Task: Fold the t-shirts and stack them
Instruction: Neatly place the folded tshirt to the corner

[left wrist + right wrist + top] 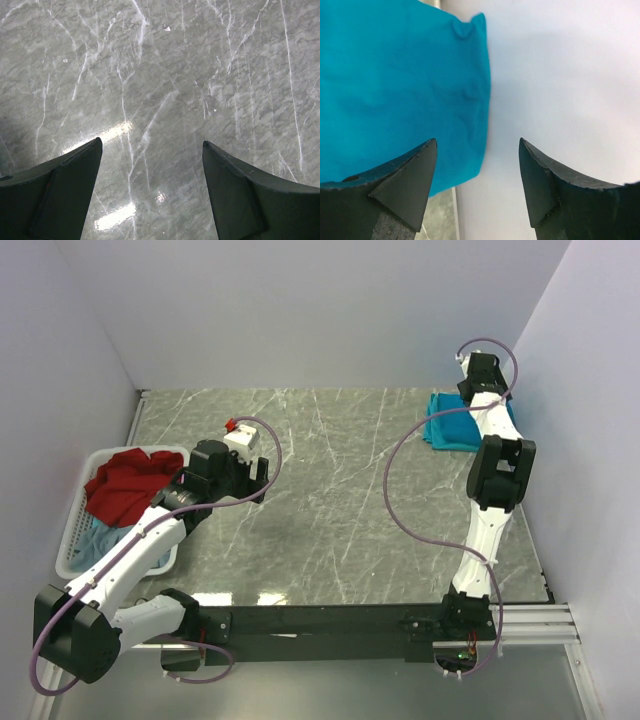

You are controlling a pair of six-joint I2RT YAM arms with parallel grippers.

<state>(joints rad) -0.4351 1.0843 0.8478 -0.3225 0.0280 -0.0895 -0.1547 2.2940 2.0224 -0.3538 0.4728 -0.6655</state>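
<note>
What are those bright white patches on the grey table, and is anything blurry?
Top view: lamp glare on the table near its front edge. Left wrist view: two glare streaks by the open left pincer, nothing blurry. Right wrist view: teal shirt evenly lit, no glare.

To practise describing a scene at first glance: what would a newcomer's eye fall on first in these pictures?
The red t-shirt, heaped in the white basket at the left edge, stands out most against the grey marbled table. Next comes the teal t-shirt, folded in the far right corner by the wall, with the right gripper open over its edge. The left gripper hangs open above bare tabletop.
</note>
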